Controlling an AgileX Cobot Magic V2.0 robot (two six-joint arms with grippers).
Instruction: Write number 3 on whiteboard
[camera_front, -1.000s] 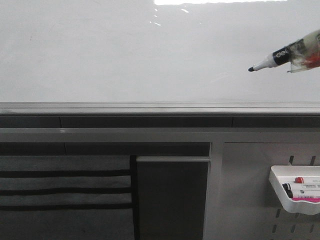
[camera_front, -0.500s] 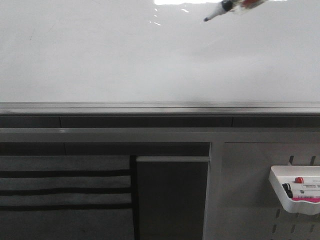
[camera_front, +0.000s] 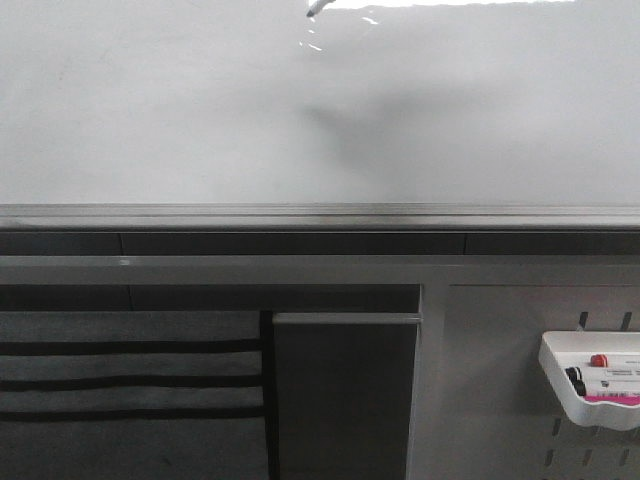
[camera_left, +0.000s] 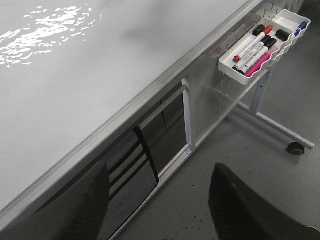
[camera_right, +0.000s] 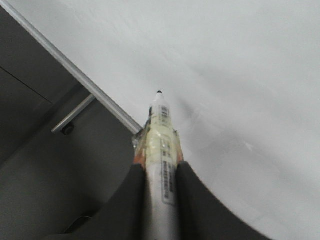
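The whiteboard (camera_front: 200, 110) fills the upper part of the front view, glossy, with glare at its top edge and a soft grey shadow near its middle. Its grey frame edge runs below the white surface. No marker stroke of the number 3 can be seen on the board surface in any view.

The right gripper (camera_right: 160, 175) is clamped on a whiteboard marker (camera_right: 161, 145), one dark finger on each side of the barrel. The marker's black tip (camera_right: 159, 92) points at the whiteboard; contact cannot be confirmed. In the front view only the tip (camera_front: 312, 10) shows, at the top edge.

The left gripper (camera_left: 160, 200) stands released, its two dark fingers (camera_left: 240, 210) spread well apart (nothing between them), below the whiteboard frame.

A white tray (camera_left: 227, 70) hangs on the pegboard panel (camera_front: 490, 400) under the whiteboard's frame. It contains several markers (camera_left: 252, 52), with red, black, blue and pink parts visible.
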